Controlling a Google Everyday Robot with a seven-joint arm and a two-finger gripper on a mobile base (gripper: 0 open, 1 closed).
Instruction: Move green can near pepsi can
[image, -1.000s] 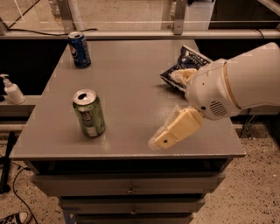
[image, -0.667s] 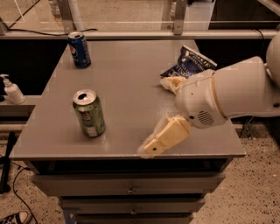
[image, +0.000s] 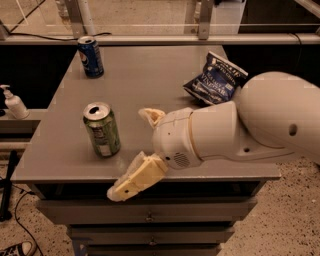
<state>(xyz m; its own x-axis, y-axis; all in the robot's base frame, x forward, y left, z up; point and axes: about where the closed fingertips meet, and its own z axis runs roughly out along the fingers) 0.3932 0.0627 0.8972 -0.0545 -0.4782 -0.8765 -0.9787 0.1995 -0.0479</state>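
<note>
The green can (image: 102, 130) stands upright near the front left of the grey table (image: 150, 70). The pepsi can (image: 91, 56) stands upright at the far left corner, well apart from the green can. My gripper (image: 128, 154) is just right of the green can, near the table's front edge. It is open, with one finger (image: 151, 116) over the table and the other finger (image: 136, 179) past the front edge. Nothing is between the fingers. The white arm stretches in from the right.
A blue crinkled chip bag (image: 215, 79) lies at the right of the table, partly behind my arm. A white pump bottle (image: 14, 102) stands on a ledge left of the table. Drawers sit below the tabletop.
My gripper has moved left and toward the front edge, closer to the green can. The cans and the bag have not moved.
</note>
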